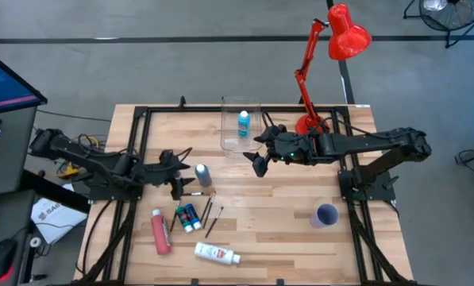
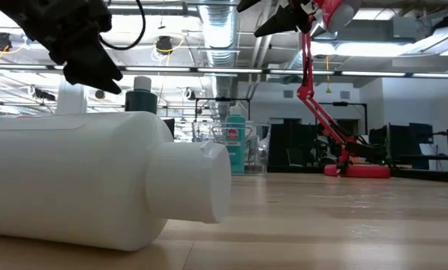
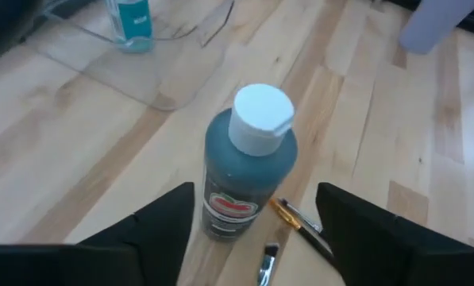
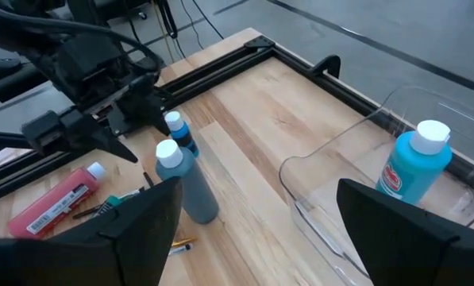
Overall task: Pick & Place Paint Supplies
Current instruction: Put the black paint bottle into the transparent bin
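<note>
We see a light wood plank bench [image 1: 284, 238] with a black metal frame, on grey floor crossed by dark lines. A red desk lamp [image 1: 332, 56] sits on its round base at the bench's upper right edge; a monitor edge shows at far left. In the low view the room behind is an open workshop: ceiling ducts, lights, dark racks.

Left hand [image 1: 175, 176] hovers at centre-left of the high view, fingers spread wide and holding nothing. In its wrist view the upright grey bottle [image 3: 247, 171] with a white cap stands just ahead of the gap between its fingers, not touched.

Right hand [image 1: 260, 163] hangs just right of centre, below the clear box [image 1: 240, 127], fingers apart and empty.

Supplies:
- light blue bottle [image 1: 243, 123] stands upright inside the clear box, upper centre.
- grey bottle stands on the bench just right of the left hand.
- pink-red tube [image 1: 161, 232] lies lower left.
- small blue-green bottles [image 1: 188, 217] lie just right of the tube.
- thin brushes [image 1: 211, 214] lie scattered right of those; one brush tip sits beside the grey bottle's base.
- white bottle [image 1: 217, 254] lies on its side near the bottom edge; it fills the low view's foreground.

Purple cup [image 1: 326, 215] stands at lower right, well apart from everything else.
</note>
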